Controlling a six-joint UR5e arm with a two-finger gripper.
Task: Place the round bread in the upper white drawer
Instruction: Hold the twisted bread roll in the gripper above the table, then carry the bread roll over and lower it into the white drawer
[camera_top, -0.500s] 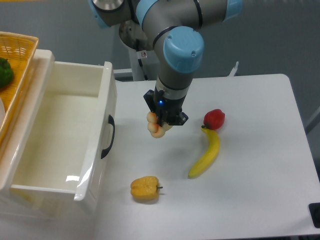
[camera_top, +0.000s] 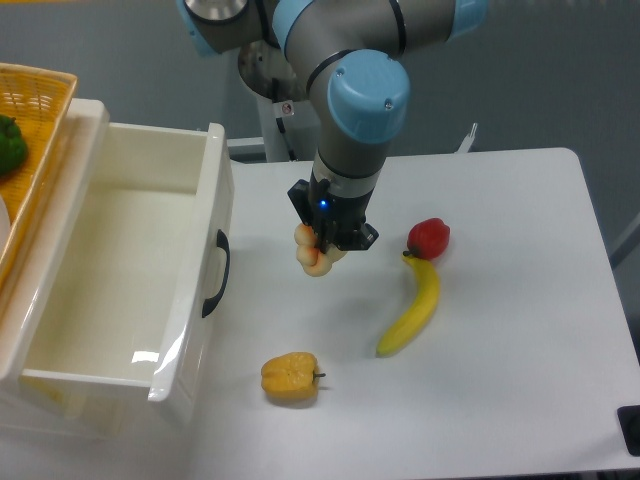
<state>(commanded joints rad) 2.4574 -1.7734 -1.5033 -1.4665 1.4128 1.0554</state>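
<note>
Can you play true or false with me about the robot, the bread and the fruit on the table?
1. The gripper is holding the round bread. True.
2. The bread is already inside the white drawer. False: it is held over the table, right of the drawer.
3. The banana touches the red pepper. True: its tip meets the pepper.
4. The yellow pepper is in the basket. False: it lies on the table.
5. The drawer is shut. False: it is pulled open.
</note>
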